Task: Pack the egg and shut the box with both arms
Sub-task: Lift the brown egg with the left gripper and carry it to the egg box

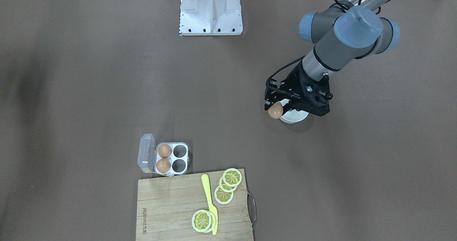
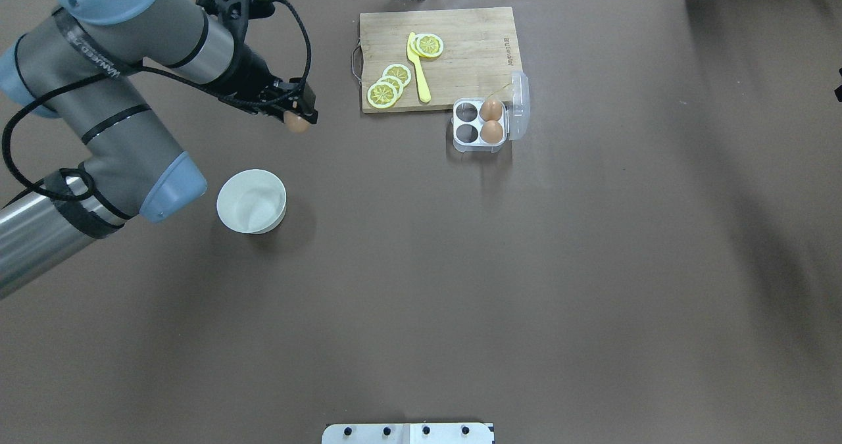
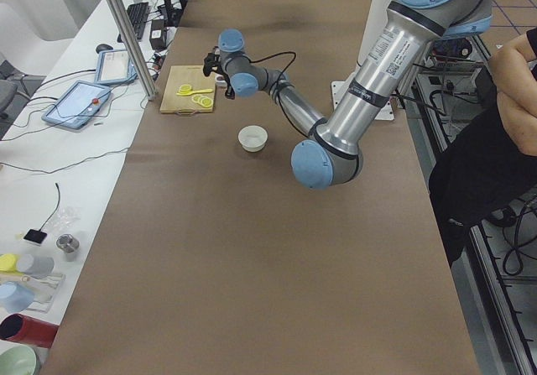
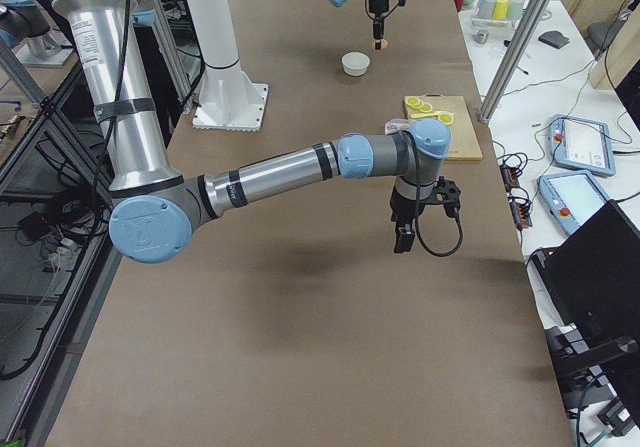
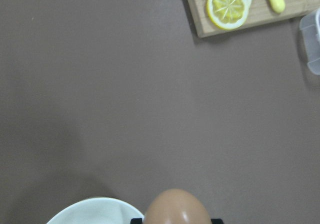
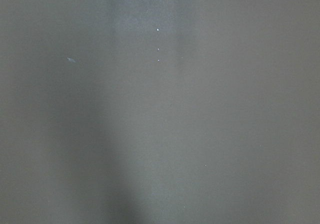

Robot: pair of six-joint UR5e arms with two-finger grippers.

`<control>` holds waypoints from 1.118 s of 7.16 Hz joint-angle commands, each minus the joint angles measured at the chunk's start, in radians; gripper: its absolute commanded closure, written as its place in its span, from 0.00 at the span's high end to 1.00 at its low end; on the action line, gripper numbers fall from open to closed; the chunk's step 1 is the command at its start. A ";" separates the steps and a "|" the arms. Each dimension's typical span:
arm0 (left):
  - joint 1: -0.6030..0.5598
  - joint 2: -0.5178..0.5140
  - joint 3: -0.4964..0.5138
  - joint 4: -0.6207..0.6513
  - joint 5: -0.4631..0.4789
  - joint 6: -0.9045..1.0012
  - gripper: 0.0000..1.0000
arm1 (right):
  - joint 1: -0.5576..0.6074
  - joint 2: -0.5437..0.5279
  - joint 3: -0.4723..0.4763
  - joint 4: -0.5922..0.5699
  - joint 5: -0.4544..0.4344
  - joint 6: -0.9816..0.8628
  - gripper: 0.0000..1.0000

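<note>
The egg is hanging clamped in the left hand, raised off the counter beside the white bowl and well apart from the egg case. Two eggs are sitting in the cells next to the open clear lid, so the carry should be aiming for one of the two empty cells on the other side. That means travelling level, descending straight, and loosening only once the egg is seated. The bamboo cutting board is touching the case, so I would be approaching from the open side. The right hand is hovering over bare counter, and it is open.
</note>
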State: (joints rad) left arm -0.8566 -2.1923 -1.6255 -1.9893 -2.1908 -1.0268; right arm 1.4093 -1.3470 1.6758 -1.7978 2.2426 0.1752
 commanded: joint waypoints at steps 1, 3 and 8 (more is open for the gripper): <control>0.022 -0.107 0.109 -0.185 0.113 -0.187 0.45 | 0.000 -0.003 0.001 0.000 0.028 0.001 1.00; 0.104 -0.162 0.194 -0.330 0.335 -0.268 0.45 | 0.002 -0.003 0.001 0.000 0.034 0.001 1.00; 0.306 -0.288 0.295 -0.335 0.756 -0.334 0.45 | 0.003 -0.004 0.001 0.035 0.045 -0.002 1.00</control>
State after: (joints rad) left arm -0.5971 -2.4509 -1.3725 -2.3234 -1.5302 -1.3583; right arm 1.4127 -1.3503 1.6780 -1.7709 2.2870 0.1730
